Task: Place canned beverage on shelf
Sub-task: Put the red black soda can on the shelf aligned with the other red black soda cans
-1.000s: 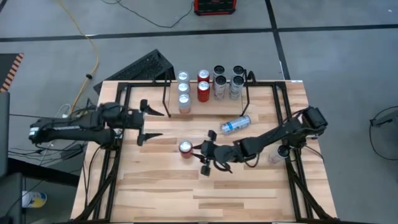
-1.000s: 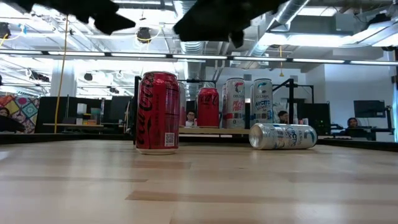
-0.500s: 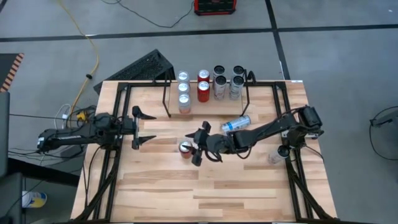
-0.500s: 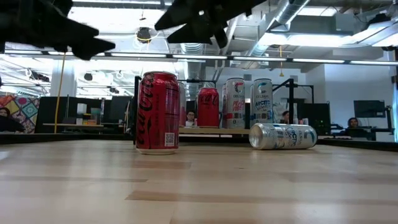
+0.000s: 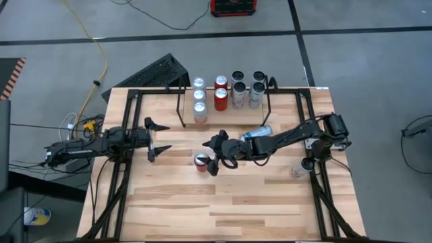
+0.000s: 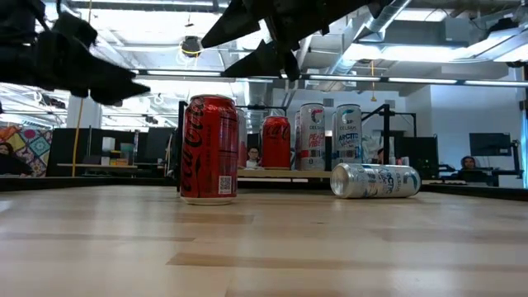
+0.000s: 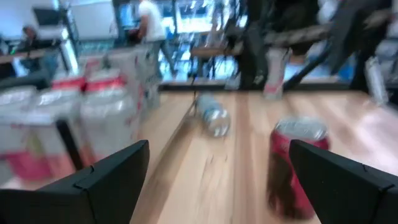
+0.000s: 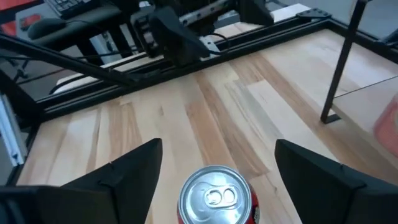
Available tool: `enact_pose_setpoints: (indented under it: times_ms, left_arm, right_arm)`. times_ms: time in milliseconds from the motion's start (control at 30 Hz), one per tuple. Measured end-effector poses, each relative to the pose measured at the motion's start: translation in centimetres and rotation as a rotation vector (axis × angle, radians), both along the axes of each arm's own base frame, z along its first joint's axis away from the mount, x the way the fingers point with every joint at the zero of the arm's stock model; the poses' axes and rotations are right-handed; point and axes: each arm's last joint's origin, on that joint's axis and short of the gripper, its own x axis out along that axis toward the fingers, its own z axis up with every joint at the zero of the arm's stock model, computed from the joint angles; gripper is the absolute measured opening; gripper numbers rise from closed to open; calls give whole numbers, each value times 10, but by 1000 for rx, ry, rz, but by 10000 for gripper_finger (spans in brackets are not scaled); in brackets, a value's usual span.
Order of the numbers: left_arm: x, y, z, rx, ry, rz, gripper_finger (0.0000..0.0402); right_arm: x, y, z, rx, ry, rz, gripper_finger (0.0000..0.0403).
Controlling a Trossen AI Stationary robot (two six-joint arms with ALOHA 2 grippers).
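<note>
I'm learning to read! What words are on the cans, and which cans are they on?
"Coca-Cola", sideways: red can standing on the table.
Square code patch near that can's bottom: too small to read.
Red shelf can: white script, too small to read.
Two tall white shelf cans: coloured lettering, too small to read.
Lying silver can: print too blurred to read.
</note>
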Motion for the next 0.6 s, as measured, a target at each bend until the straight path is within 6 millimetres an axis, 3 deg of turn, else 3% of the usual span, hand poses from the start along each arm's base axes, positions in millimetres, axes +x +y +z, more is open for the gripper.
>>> enact_pose_setpoints:
  times_ms: [300, 600]
  left_arm:
    - [1, 0, -8, -2, 83, -1, 373]
    - [1, 0, -8, -3, 87, -2, 373]
  right_arm:
    - [-4, 16, 1, -137, 3, -68, 336]
    - [6, 28, -34, -140, 7, -207, 336]
